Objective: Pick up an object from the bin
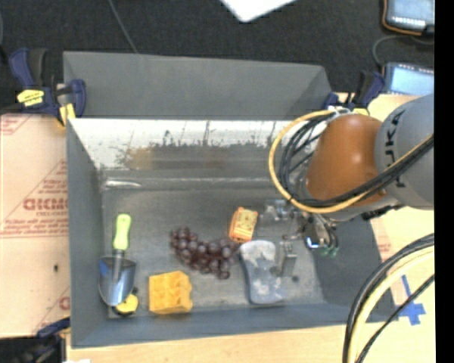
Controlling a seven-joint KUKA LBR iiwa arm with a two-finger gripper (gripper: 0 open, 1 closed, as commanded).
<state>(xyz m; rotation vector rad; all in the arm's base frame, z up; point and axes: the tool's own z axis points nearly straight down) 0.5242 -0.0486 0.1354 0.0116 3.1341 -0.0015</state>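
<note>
My gripper point(288, 240) hangs low at the right of the bin floor, under the arm's orange cover. It is over the right edge of a pale grey translucent plastic piece point(260, 277) lying near the front wall. Just to its left sits a small yellow-orange cube point(243, 224). A bunch of dark purple grapes point(201, 251) lies left of the plastic piece.
Further left, a yellow holed block point(170, 292) rests by the front wall. A small trowel point(119, 269) with a yellow-green handle and a metal scoop lies in the front left corner. The arm and its cables cover the bin's right side.
</note>
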